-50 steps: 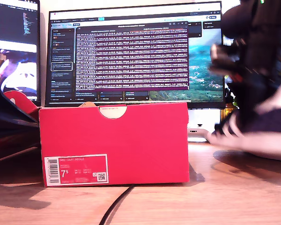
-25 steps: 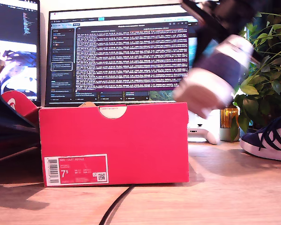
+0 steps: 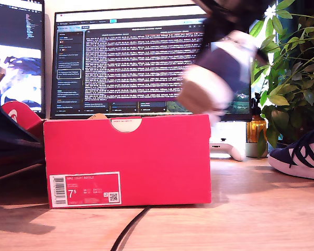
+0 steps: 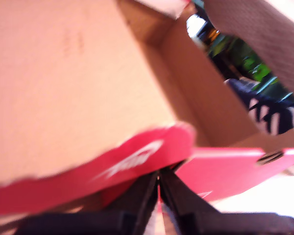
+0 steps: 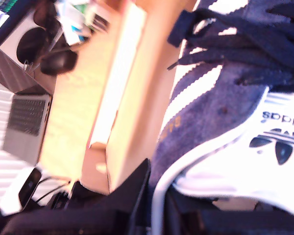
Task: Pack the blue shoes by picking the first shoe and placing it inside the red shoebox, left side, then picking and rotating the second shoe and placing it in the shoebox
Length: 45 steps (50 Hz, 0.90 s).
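The red shoebox stands on the wooden desk with its notch and white label facing the exterior camera. One blue shoe hangs blurred in the air above the box's end on the exterior view's right. My second gripper is shut on that shoe at its heel collar. The other blue shoe lies on the desk at the exterior view's right edge. My first gripper is shut on the red lid flap, and the box's bare cardboard inside shows beyond it.
Two lit monitors stand behind the box. A leafy plant, a gold jar and a white controller sit at the exterior view's right. A black cable runs out in front of the box.
The held shoe has risen from the desk at the exterior view's right and swung leftward, now above the box's end. The box and the other shoe have stayed put.
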### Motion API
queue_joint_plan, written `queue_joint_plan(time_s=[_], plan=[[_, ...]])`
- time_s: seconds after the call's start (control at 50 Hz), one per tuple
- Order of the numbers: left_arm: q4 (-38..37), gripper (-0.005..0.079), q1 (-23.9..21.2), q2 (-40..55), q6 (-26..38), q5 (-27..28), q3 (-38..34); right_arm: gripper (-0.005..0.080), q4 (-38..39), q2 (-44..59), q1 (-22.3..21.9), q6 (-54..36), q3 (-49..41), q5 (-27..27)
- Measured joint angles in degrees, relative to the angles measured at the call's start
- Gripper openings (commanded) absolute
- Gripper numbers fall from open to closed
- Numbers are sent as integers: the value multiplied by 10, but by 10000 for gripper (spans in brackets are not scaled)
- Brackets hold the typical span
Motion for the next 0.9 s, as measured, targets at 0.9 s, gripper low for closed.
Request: queue_joint_plan(time_s=[0.9], plan=[[5, -20, 0, 0, -13, 18, 0, -13, 152, 132, 57, 39, 0, 55]])
